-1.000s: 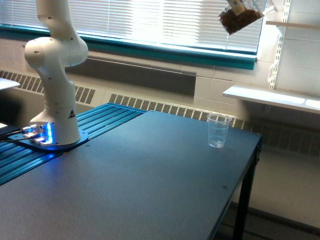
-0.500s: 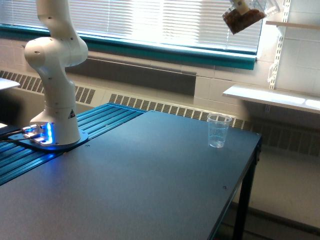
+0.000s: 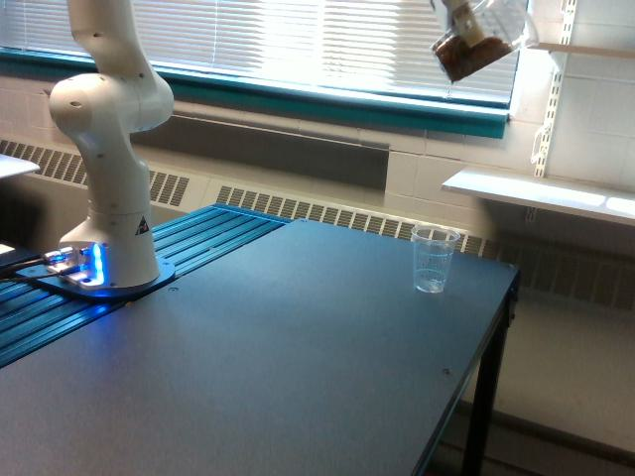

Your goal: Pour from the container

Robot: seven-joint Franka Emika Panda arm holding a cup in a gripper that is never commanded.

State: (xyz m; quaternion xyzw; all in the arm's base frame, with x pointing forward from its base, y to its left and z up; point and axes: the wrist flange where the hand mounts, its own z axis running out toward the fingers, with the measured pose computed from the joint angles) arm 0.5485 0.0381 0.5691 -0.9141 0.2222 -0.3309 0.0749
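Observation:
The container (image 3: 478,42), a small clear rounded vessel with brown granular bits inside, hangs tilted at the top of the exterior view, high above the table. Only a small part of my gripper (image 3: 458,12) shows at the frame's top edge, and it is shut on the container. A taller clear tapered cup (image 3: 434,259) with printed markings stands upright on the dark table (image 3: 298,347), well below the container and slightly toward the exterior view's left of it. The cup looks empty.
The arm's white base (image 3: 111,188) stands at the exterior view's left on a blue ribbed platform (image 3: 198,243). Window blinds and a teal sill run behind. A white shelf (image 3: 536,193) juts from the wall at the right. The table's right edge drops off near the cup.
The container has shifted slightly and its tilt has changed a little, with the brown bits sitting lower to the left. The cup and the table are unchanged.

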